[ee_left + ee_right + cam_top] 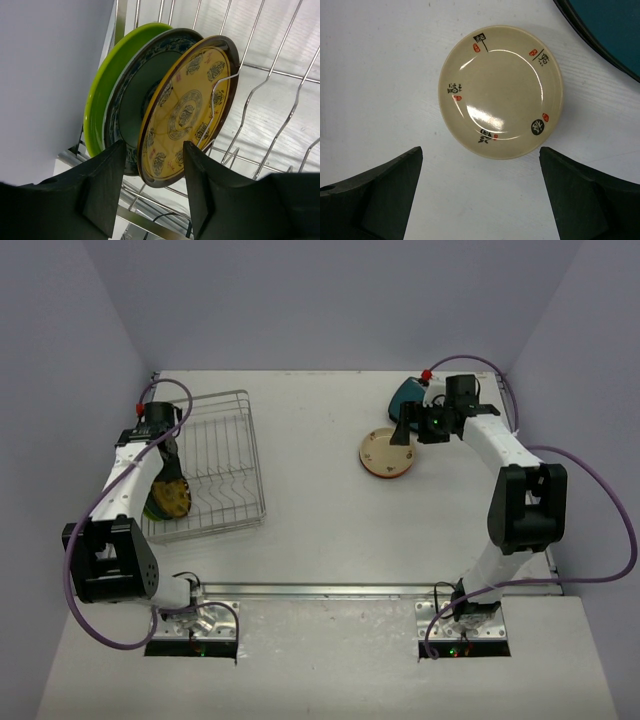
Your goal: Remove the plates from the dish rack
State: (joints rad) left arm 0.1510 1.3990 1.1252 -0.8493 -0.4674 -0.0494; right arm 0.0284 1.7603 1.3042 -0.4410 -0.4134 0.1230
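The silver wire dish rack (225, 455) stands at the left of the table. Three plates stand on edge in its near-left corner: a yellow patterned plate (187, 110), a blue-and-green patterned plate (131, 107) behind it, and a lime green plate (100, 95) at the back. My left gripper (152, 175) is closing, with the yellow plate's lower rim between its fingers. My right gripper (480, 152) is open and empty above a cream plate (500, 92) that lies flat on the table. A teal plate (605, 30) lies just beyond it.
The rack's wavy divider wires (280, 75) to the right of the plates hold nothing. The rack's near rail (150, 222) runs below my left fingers. The grey side wall (45, 75) is close on the left. In the top view the cream plate (385, 453) and teal plate (408, 395) sit just right of centre.
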